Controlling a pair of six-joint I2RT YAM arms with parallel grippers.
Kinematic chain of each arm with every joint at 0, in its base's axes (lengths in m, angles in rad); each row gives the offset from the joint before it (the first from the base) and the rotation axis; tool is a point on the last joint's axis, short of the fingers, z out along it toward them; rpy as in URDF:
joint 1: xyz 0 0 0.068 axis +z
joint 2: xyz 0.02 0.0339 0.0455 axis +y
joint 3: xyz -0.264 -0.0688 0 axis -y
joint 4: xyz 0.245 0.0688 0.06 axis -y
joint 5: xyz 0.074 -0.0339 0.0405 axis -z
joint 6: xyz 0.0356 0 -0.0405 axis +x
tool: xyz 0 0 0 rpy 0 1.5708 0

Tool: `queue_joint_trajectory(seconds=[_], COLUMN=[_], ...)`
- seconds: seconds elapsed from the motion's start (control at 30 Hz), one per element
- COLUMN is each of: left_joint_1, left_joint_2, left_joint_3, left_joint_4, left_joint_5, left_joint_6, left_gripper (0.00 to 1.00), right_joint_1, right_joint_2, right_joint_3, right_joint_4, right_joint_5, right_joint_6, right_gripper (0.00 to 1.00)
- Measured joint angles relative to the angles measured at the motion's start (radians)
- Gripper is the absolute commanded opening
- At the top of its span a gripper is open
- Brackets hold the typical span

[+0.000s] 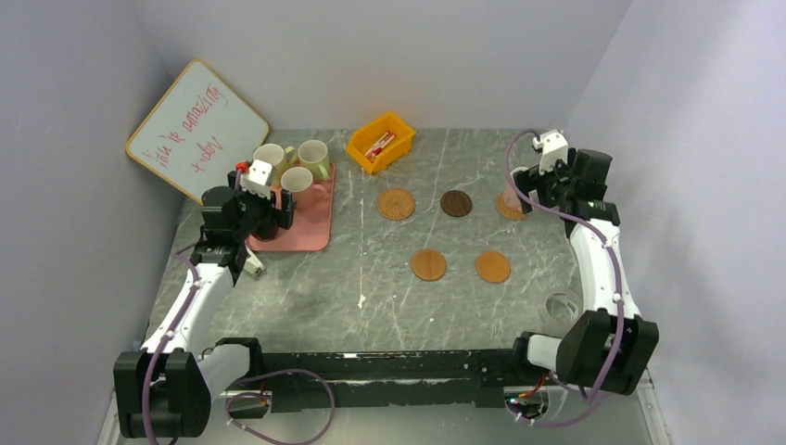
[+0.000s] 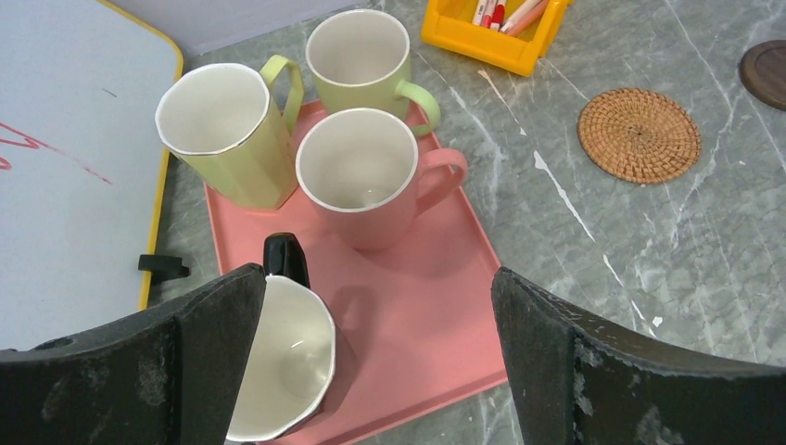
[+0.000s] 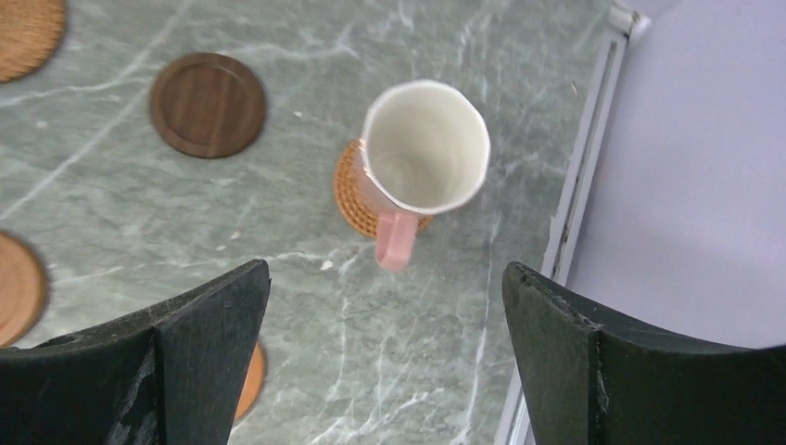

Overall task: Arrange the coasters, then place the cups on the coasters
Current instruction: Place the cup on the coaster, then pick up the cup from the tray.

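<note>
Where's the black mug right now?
The black mug sits lower left in the left wrist view, on the pink tray, nearer the camera than the pink mug.

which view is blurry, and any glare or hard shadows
Right wrist: the softest view, with the pink cup and dark brown coaster slightly blurred. Left wrist: sharp, the cups cast only soft shadows on the pink tray, no strong glare. Top external: even, flat light, faint shadows, things small but clear.
</note>
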Motion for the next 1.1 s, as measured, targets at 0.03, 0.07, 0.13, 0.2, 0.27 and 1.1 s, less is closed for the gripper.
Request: queue_joint_trajectory(seconds=[0.03, 0.07, 0.13, 0.2, 0.27, 1.1], left_joint_1=[0.000, 0.000, 0.000, 0.000, 0.000, 0.000], left_joint_2=[0.000, 0.000, -0.001, -0.006, -0.014, -0.029], left_joint_3=[0.000, 0.000, 0.000, -0.003, -0.007, -0.036], left_joint_4=[0.000, 0.000, 0.000, 0.001, 0.002, 0.045], left_joint_5=[0.003, 0.005, 0.005, 0.006, 0.006, 0.014], left_joint_6=[0.000, 0.001, 0.001, 0.002, 0.002, 0.014], left_gripper=[0.97, 0.97, 0.97, 0.97, 0.97, 0.96], right_joint_1=[0.015, 0.034, 0.082, 0.131, 0.180, 0.289], right_joint_2=[-0.008, -0.014, -0.029, -0.045, -0.061, -0.205], right_joint_3=[0.029, 0.053, 0.090, 0.110, 0.127, -0.063], right_joint_4=[-0.034, -0.064, -0.121, -0.177, -0.244, -0.248], right_joint_5=[-0.001, -0.001, -0.003, -0.011, -0.029, -0.326], right_joint_6=[-0.011, -0.021, -0.041, -0.053, -0.056, 0.063], right_gripper=[1.00, 1.00, 1.00, 1.00, 1.00, 1.00])
